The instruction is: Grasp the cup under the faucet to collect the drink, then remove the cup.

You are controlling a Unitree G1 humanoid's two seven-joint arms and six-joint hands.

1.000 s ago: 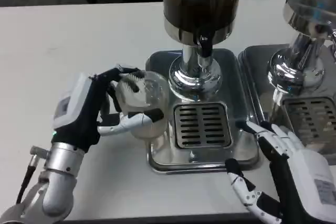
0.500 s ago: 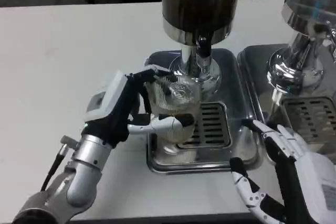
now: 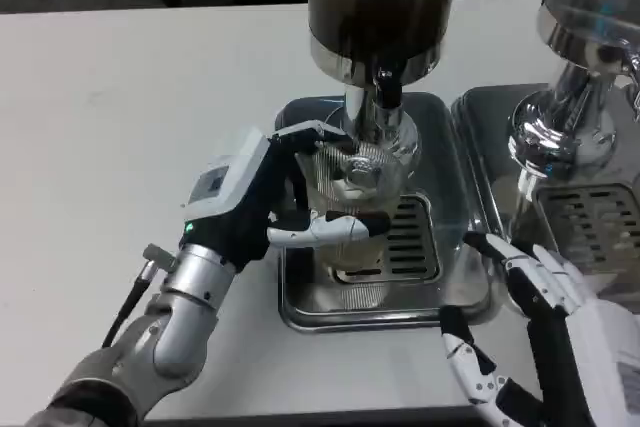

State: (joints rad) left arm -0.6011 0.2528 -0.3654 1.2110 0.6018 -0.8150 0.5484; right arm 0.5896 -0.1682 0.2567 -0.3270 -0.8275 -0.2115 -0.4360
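Two hands working at a white bench (image 3: 120,97). Left hand (image 3: 262,209) gripping a clear ribbed cup (image 3: 352,197), fingers (image 3: 330,229) wrapping across its front and others hooking over its far side near the rim. Holding the cup upright above the slotted grate (image 3: 410,239) of a steel drip tray (image 3: 460,287), directly beneath the black faucet (image 3: 386,85) of a dispenser (image 3: 384,7) carrying dark liquid in its tank. Sitting just in front of the dispenser's chrome stem, cup partly hiding it; whether the cup's base is touching the grate, cannot tell. No liquid visibly showing inside the cup. Left forearm reaching in from the lower left, silver, with a black cable trailing beside the wrist.

Right hand (image 3: 545,332) hovering at the lower right, near the tray's right front corner, fingers (image 3: 500,252) spreading apart and holding nothing, one fingertip lying just at the tray's edge.

Standing to the right, a second dispenser (image 3: 585,37) with chrome base on its own tray (image 3: 490,137), another grate (image 3: 595,222) lying in front of it, both trays sitting side by side and nearly touching.
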